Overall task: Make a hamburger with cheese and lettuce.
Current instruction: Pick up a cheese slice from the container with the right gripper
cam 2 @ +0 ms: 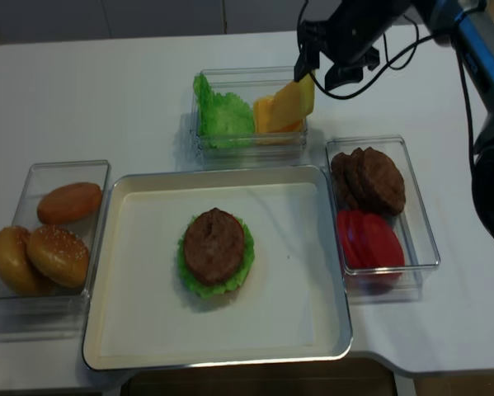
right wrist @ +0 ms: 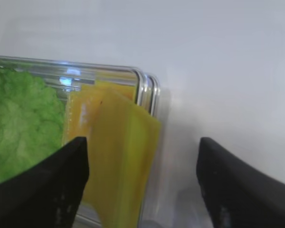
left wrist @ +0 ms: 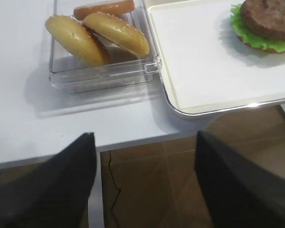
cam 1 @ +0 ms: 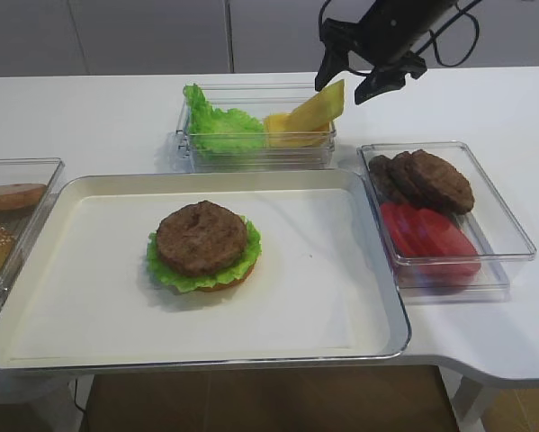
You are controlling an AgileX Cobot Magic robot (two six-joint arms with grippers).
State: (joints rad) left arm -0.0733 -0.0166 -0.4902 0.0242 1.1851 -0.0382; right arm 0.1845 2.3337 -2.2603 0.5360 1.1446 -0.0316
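Observation:
The hamburger, a bun base with frilly green leaf and brown patty on top, sits in the middle of the cream tray; it also shows in the left wrist view. Yellow cheese slices stand tilted in a clear box at the back, next to loose lettuce. My right gripper hovers open just above the cheese, and in its wrist view one slice lies between the jaws near the left finger, not pinched. My left gripper is open and empty over the table's front edge.
A clear box at the right holds dark patties and red tomato slices. A clear box at the left holds sesame bun halves. The tray's rim lies close to the bun box. Cables hang by the right arm.

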